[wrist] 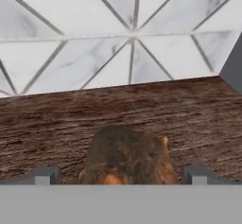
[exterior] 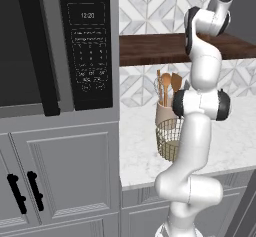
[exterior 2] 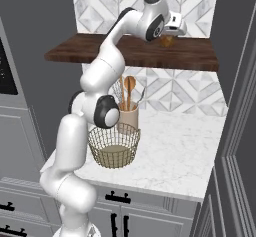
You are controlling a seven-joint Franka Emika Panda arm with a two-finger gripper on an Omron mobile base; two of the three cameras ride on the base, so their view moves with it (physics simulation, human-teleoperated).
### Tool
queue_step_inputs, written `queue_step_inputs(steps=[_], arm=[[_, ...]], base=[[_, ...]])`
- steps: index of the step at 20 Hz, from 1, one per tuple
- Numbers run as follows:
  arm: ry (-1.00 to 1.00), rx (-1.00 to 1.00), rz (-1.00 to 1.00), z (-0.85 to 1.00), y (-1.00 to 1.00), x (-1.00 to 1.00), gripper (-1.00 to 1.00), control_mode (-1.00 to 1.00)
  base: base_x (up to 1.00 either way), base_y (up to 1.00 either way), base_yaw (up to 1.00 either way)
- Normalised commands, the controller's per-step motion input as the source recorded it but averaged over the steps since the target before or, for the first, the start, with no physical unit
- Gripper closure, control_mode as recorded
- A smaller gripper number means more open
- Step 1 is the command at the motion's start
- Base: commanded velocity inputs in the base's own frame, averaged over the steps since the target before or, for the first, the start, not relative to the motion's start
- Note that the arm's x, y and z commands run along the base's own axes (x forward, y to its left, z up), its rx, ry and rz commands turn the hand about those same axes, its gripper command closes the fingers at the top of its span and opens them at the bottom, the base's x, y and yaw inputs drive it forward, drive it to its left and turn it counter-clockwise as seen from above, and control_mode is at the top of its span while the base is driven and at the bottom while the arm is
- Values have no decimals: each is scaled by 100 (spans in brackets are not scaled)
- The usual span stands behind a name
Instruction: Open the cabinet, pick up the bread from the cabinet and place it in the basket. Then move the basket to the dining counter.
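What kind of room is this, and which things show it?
A kitchen, most likely: a built-in microwave, a marble worktop over panelled grey doors, and a utensil pot with wooden spoons by the tiled wall.

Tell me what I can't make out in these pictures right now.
- bread: hand view, its lower part cut off at the bottom edge between the open gripper tips; right base view, mostly behind the hand.
- basket: left base view, right side hidden by the arm.
- Whether the fingertips touch the bread: cannot tell.

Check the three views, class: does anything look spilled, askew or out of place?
Nothing stands out. The bread sits on the wooden shelf between the open gripper's fingertips; the basket stands upright on the counter.
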Motion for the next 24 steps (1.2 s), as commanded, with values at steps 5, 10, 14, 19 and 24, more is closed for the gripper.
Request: queue_step_inputs(steps=[5,10,14,19,24], arm=[[2,2,0,0,-10,21,100,-100],[0,0,0,-1,-8,1,100,-100],[0,0,-1,-4,-1,-11,100,-100],[-12,0,-9,0,34,-85,100,-100],[-22,0,-6,0,57,-100,100,-100]], base=[[0,0,0],[0,0,0],[0,0,0],[0,0,0],[0,0,0]])
